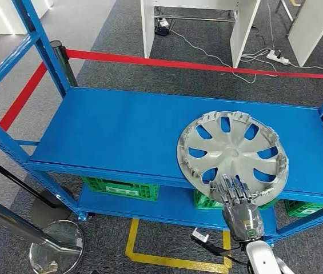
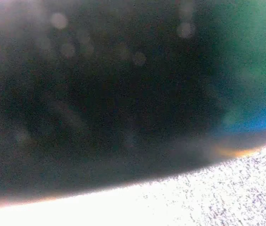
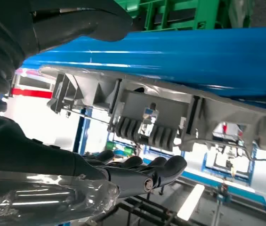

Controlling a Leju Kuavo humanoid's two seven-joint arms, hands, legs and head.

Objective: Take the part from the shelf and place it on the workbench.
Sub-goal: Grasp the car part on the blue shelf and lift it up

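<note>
Setting: we face a blue shelf [image 1: 107,131] on grey carpet, red barrier tape [image 1: 194,64] behind it
Part: a silver wheel cover [image 1: 232,154] lies on the top board, its near rim overhanging the front edge
Right hand [image 1: 235,201]: from the head view we see fingers held over the cover's near rim
Right wrist view: we see the thumb [image 3: 85,21] apart from one face of the rim [image 3: 152,110], the fingers [image 3: 142,169] held together and apart from its other face
Left hand: we cannot tell its state; its wrist view is a dark blur
Room: bare blue board lies left of the cover

A blue metal shelf [image 1: 120,131] carries a grey wheel cover [image 1: 232,157] on its upper board — lying flat toward the right end, its near rim jutting past the front edge. On the lower board stand green crates [image 1: 120,189] — beneath, grey carpeted floor [image 1: 120,57].
</note>
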